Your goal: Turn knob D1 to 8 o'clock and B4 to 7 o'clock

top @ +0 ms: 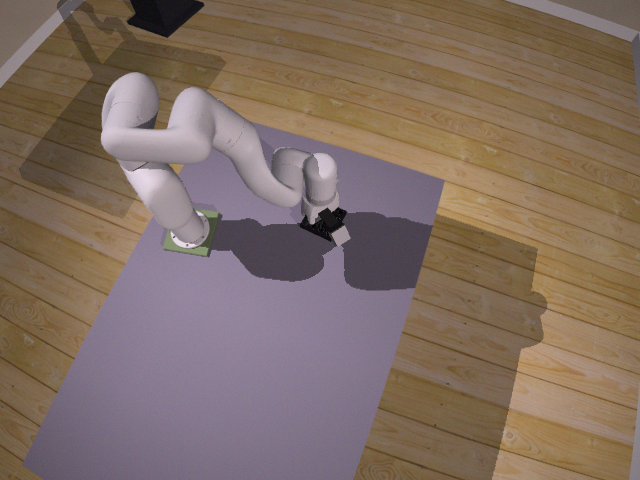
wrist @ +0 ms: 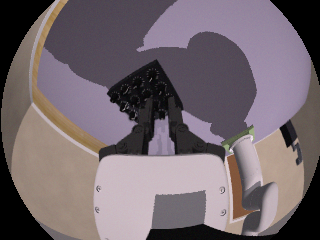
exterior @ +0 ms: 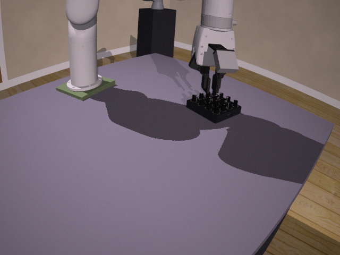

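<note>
The black knob box (exterior: 214, 107) stands on its feet on the purple table, with several black knobs on top. A small socket shows on its near right side in the exterior view. In the top view the box (top: 316, 227) is mostly hidden under my wrist. My gripper (exterior: 211, 92) points straight down and hovers just above the knobs on the far side of the box. Its fingers stand a narrow gap apart with nothing between them. In the wrist view the fingertips lie over the box (wrist: 142, 88). Knob lines and names are too small to read.
The arm's base stands on a green plate (exterior: 85, 87) at the table's far left. A black pedestal (exterior: 155, 31) stands beyond the far table edge. The table's right edge (exterior: 326, 142) drops to the wooden floor.
</note>
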`<state>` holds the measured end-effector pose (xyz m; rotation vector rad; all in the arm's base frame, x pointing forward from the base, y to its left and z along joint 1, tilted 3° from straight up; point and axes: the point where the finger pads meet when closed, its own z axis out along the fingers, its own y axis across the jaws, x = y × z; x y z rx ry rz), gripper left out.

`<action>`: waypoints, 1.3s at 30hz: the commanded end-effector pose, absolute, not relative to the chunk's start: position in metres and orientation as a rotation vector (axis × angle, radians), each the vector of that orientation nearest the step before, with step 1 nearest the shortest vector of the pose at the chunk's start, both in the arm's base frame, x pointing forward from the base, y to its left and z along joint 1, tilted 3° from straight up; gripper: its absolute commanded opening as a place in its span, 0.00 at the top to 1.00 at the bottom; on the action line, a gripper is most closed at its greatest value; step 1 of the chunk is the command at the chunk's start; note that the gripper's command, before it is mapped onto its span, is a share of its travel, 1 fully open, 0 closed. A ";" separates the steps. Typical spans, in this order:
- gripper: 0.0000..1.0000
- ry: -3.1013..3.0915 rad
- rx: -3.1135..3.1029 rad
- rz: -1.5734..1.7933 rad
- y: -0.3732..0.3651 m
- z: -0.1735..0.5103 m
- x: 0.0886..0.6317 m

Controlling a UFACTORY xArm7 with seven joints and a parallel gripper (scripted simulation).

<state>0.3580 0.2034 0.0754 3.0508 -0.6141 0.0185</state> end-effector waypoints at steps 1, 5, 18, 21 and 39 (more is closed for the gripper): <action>0.81 -0.752 3.015 0.043 0.204 0.078 0.359; 0.81 -1.003 2.943 0.048 0.204 0.080 0.359; 0.81 -1.506 2.727 0.056 0.204 0.083 0.359; 0.81 -1.694 2.618 0.058 0.204 0.085 0.359; 0.81 -2.303 2.117 0.066 0.204 0.091 0.358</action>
